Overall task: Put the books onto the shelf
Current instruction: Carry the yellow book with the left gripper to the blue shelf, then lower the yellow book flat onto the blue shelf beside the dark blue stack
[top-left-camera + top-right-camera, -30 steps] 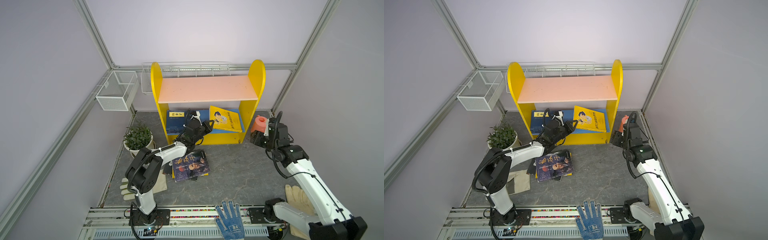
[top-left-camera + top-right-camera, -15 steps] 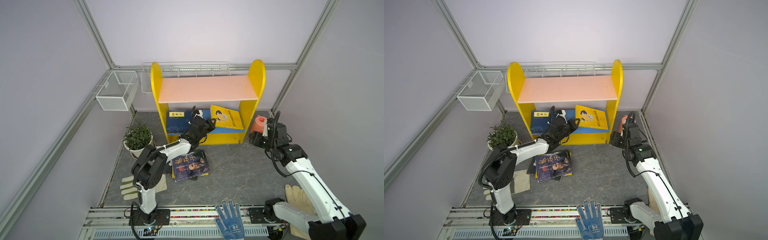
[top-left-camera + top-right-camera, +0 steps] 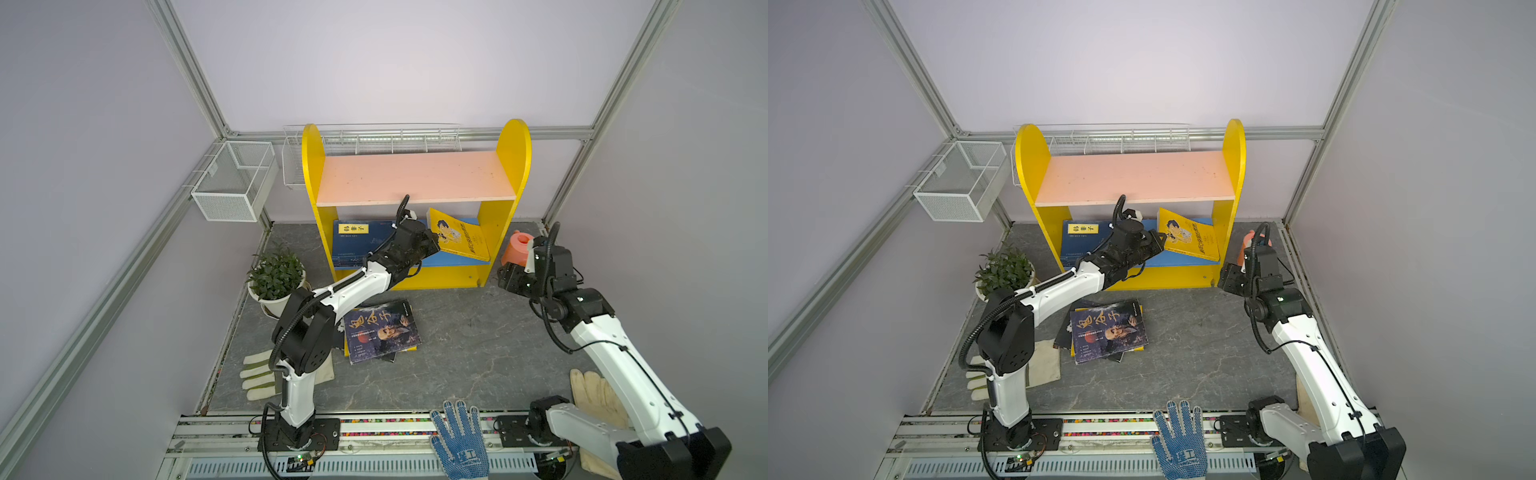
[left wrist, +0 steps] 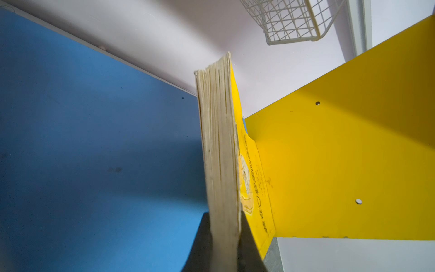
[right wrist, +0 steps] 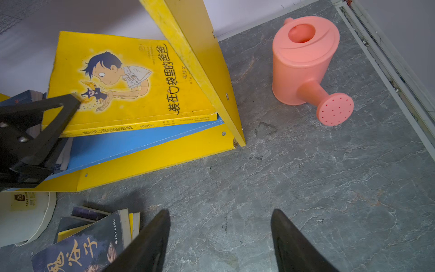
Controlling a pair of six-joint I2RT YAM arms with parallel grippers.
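**Yellow book clamped over the lower board**

Your left jaws are clamped on the page edge of the yellow book [image 3: 459,239], under the pink upper board of the shelf [image 3: 415,176]. The book sits tilted. Its right-hand end is down on the blue lower board [image 5: 131,141], just beside the right side panel, and the gripped corner is raised. A navy book [image 3: 361,245] lies flat at the left end of that same board. The dark books [image 3: 382,330] are stacked on the worktop [image 3: 457,365] in front of the shelf. Your right jaws stand apart and hold nothing, above bare worktop near the pink watering can [image 5: 303,61].
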